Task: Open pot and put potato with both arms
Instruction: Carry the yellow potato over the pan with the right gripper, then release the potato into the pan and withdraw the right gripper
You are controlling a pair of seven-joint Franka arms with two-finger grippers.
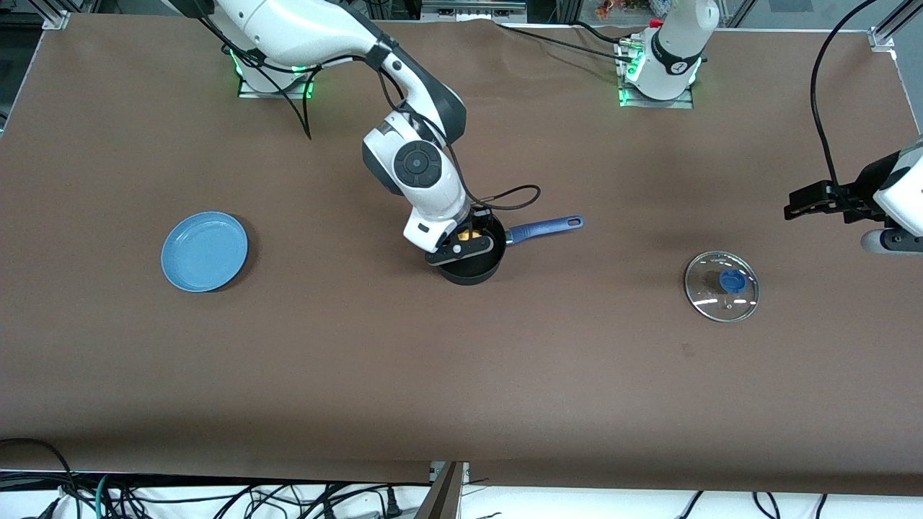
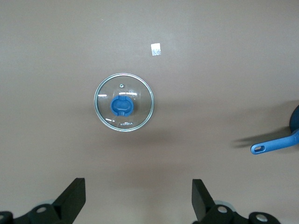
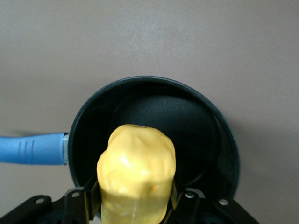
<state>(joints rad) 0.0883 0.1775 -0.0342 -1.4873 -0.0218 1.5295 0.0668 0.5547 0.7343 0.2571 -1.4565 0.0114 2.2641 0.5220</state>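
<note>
Over the middle of the table, the right gripper (image 1: pixel 467 241) hung just above the mouth of the pot (image 1: pixel 472 268), and its two fingers (image 3: pixel 87 199) pinched the potato (image 3: pixel 136 173) between them. In the right wrist view the potato was yellow and bumpy, and it was over the open pot, above the part of the rim nearest to the gripper. It did not rest on the black bottom of the pot. The pot stood on the brown table (image 1: pixel 360 375) without its lid, and its blue handle (image 1: pixel 544 228) pointed toward the left arm's end of the table.

The glass lid (image 1: pixel 722 285) lay flat on the table, well apart from the pot, toward the left arm's end and a little nearer to the front camera than the pot. Its blue knob (image 2: pixel 121 106) pointed up. The left gripper (image 2: pixel 138 200) waited in the air over the table beside the lid. Its fingers (image 2: pixel 72 198) were spread wide and held nothing, and the lid was seen between them in the left wrist view. A small pale scrap (image 2: pixel 156 49) lay on the table near the lid.

A flat blue plate (image 1: pixel 205 251) stood toward the right arm's end of the table, well apart from the pot.
</note>
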